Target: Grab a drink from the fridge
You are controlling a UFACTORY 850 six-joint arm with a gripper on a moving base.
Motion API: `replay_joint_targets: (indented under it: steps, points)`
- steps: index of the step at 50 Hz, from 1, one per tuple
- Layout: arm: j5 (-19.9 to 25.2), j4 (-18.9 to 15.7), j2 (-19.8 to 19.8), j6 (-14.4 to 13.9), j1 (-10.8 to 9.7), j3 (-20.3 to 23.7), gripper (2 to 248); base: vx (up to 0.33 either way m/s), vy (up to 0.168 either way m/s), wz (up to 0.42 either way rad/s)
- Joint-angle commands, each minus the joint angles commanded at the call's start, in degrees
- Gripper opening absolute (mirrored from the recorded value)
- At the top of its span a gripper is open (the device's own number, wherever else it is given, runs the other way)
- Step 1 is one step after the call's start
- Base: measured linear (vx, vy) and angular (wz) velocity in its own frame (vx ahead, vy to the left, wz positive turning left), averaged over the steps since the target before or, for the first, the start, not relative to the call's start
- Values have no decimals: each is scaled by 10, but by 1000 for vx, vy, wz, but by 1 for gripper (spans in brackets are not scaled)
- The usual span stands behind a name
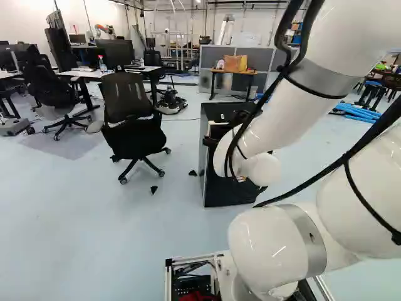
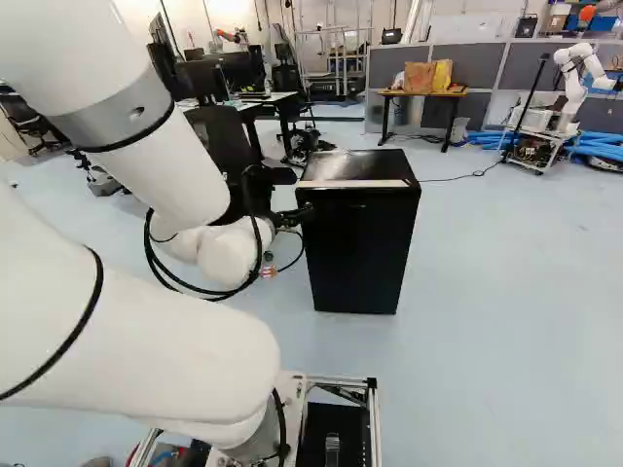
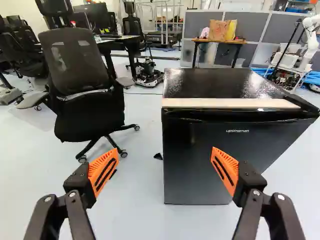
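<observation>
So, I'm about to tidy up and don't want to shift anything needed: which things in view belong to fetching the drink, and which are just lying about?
For the job:
black fridge
open hand

Just lying about:
office chair near the fridge
brown bag and yellow bag on the table
blue tubes
another robot

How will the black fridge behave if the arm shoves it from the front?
The fridge is probably stiff and heavy for its size, being a boxy appliance. No wheels show under it, so it would likely scrape along the floor, not roll. It looks taller than wide in the right base view, so a high push might tip it.
</observation>
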Motion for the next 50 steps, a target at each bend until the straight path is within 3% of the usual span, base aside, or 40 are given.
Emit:
replay_joint_targets:
  steps: [50]
  points:
    - [10, 157, -19, 0, 89, -16, 247, 0, 0, 0]
